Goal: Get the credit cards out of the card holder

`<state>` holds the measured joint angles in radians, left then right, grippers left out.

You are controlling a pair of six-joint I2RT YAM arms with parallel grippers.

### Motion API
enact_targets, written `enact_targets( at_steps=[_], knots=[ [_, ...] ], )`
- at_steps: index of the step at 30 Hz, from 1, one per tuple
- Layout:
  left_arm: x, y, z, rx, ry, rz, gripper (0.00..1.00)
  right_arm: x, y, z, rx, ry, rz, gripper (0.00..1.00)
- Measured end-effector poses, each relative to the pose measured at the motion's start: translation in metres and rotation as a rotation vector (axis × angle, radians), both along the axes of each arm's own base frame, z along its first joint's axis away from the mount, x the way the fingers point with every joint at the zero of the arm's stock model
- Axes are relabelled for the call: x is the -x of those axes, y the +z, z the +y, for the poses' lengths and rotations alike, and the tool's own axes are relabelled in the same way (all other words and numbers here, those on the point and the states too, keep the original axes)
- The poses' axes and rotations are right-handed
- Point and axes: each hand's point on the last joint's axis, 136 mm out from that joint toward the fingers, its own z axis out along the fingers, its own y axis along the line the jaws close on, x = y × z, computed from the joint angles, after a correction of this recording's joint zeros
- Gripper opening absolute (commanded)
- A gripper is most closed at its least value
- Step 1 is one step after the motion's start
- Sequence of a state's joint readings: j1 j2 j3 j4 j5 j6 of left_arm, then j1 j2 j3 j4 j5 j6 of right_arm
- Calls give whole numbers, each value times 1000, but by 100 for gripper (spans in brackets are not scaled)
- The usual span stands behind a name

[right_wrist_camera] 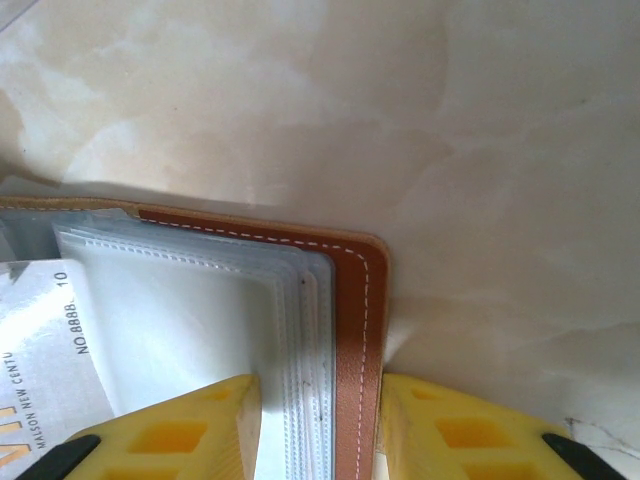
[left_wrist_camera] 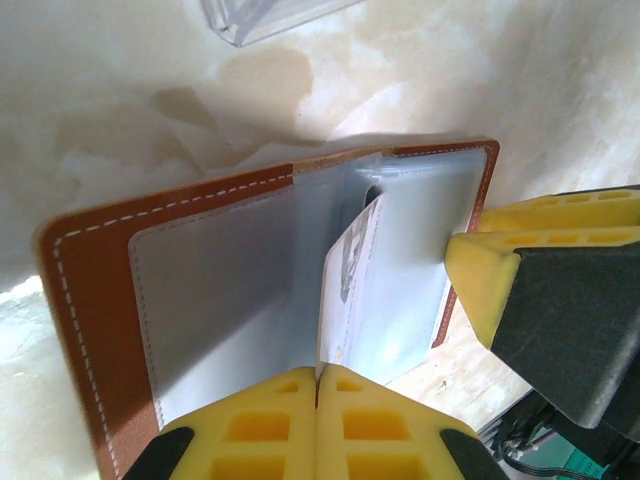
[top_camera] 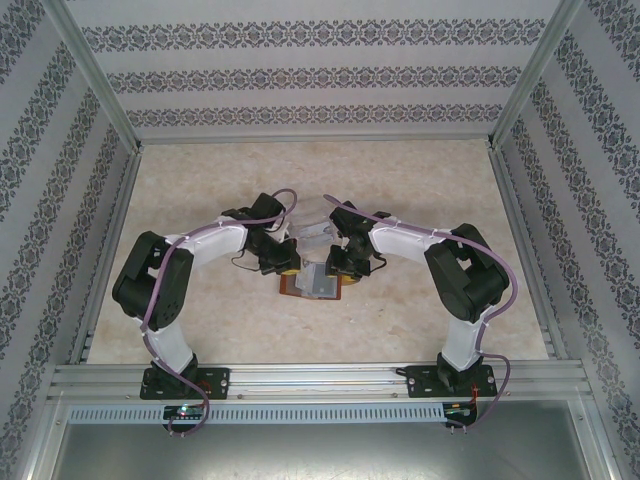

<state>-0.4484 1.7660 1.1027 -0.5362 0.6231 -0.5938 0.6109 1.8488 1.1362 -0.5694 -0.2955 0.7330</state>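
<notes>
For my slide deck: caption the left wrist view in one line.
Left claw pinches a credit card standing up out of the open card holder on the marbled table.

Lab test booth (aluminium frame (top_camera: 320, 378), wallpapered panels (top_camera: 310, 75)).

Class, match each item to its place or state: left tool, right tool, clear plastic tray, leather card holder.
1 left tool
2 right tool
3 clear plastic tray
4 reddish-brown leather card holder

A lies open on the table
B shut on the pale printed card
C clamps the holder's edge
D apart, beyond the holder

Pairs: 1-B, 2-C, 3-D, 4-A
</notes>
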Motion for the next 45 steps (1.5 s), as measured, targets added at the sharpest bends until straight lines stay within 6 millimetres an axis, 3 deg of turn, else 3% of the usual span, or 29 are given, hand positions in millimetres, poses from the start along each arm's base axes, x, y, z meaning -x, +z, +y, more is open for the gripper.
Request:
enact_targets(
  at_steps=[10,20,27,33,40,45],
  knots=[
    [3,8,6,-47,-66,-16,0,0,0,0,2,0,3,37],
    [-5,37,7,-70,-220,-119,0,0,2,0,-6,-2,6,37],
    [2,47,17,-112,-429,-232,0,-6,12,-4,-30,-16,-14,37],
    [9,67,25,-125,-654,-388,0,-12,19,-8,-40,-27,-32,37],
    [6,88,27,-160,-947,-502,0,-14,22,-16,-36,-30,-31,37],
    [2,92,31,-196,-1124,-537,0,-19,30,-20,-48,-43,-49,37]
  ],
)
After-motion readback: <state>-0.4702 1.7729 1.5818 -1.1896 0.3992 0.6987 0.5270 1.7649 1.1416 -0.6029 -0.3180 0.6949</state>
